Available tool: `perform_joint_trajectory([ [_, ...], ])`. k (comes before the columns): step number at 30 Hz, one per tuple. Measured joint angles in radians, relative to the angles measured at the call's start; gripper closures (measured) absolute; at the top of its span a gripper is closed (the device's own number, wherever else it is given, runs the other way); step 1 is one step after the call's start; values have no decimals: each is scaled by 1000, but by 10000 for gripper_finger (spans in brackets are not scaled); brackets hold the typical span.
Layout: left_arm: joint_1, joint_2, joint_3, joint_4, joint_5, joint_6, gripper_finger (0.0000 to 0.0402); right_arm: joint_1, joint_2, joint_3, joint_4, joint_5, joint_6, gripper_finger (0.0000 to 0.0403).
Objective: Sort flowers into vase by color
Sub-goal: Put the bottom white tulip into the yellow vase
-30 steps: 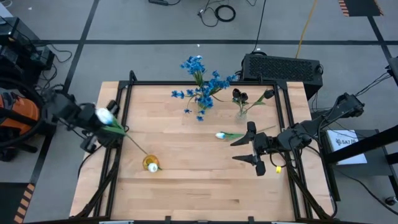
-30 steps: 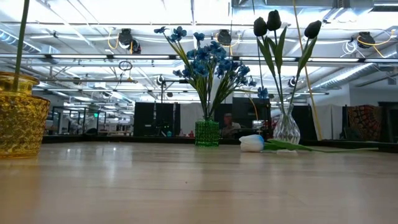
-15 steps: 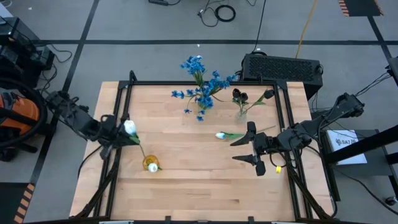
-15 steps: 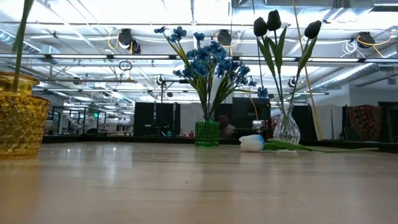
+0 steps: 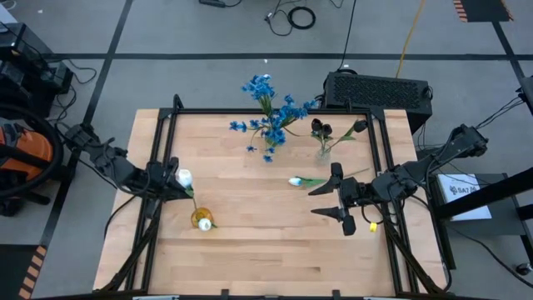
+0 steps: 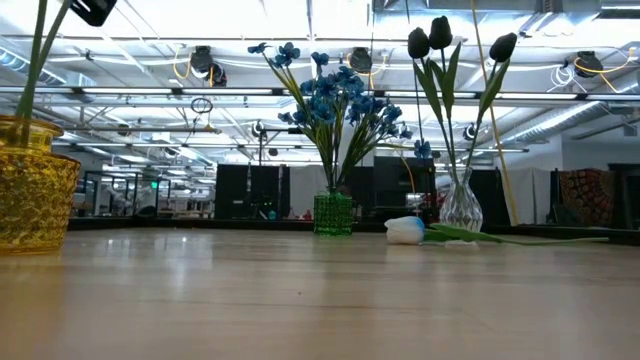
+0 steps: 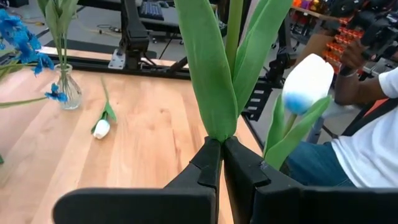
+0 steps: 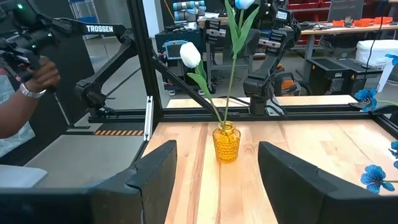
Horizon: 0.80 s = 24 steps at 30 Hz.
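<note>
A pale wooden table (image 5: 250,242) in a black frame, with a workshop of racks and ceiling lights behind. At the far edge, blue flowers (image 5: 271,112) in a green vase (image 6: 333,213); just beside, dark tulips (image 6: 440,40) in a clear glass vase (image 6: 461,205). Nearer the left edge, a yellow vase (image 5: 201,218) with one white tulip (image 8: 189,55) already leaning out of it. Another loose white tulip (image 5: 296,180) flat on the wood, near the glass vase.

Third white tulip (image 5: 183,177) pinched in the left gripper (image 7: 222,144), fingers clamped tight on stem and leaf bases, bloom up and tilted, stem foot seemingly at or just inside the yellow vase's mouth.

Probably very light, with a thin springy stem and soft floppy leaves; likely to swing or twist if held high. Best gripped low on the stem, below the leaves, never on the bloom. Yellow vase small and possibly easy to tip with a sideways push.

Left arm reaching in low from the table's left side, wrist angled toward the yellow vase. Right gripper (image 5: 340,202) parked over the table's right half beside the loose white tulip, fingers partly open, holding nothing.
</note>
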Motion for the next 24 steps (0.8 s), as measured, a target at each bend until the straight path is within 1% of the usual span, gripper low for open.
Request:
perform_joint_trajectory([
  [3, 0, 1, 0, -6, -6, 0, 386, 0, 0, 0, 1, 0, 2, 186],
  [5, 0, 2, 0, -15, -31, 0, 385, 0, 0, 0, 3, 0, 3, 186],
  [7, 0, 2, 0, -46, -46, -3, 376, 2, 0, 0, 7, -1, 10, 186],
  [9, 0, 2, 0, -86, -47, -34, 356, 3, 0, 0, 7, -5, 16, 186],
  [14, 0, 2, 0, -179, -49, -140, 287, 3, 0, 0, -1, -6, 18, 186],
  [16, 0, 2, 0, -191, -49, -169, 266, 3, 0, 0, -35, -5, 27, 186],
  [18, 0, 2, 2, -191, -47, -174, 254, 3, 0, 0, -91, -6, 43, 186],
  [24, 0, 0, 40, -218, -39, -167, 249, 9, 0, 0, -323, -11, 176, 186],
])
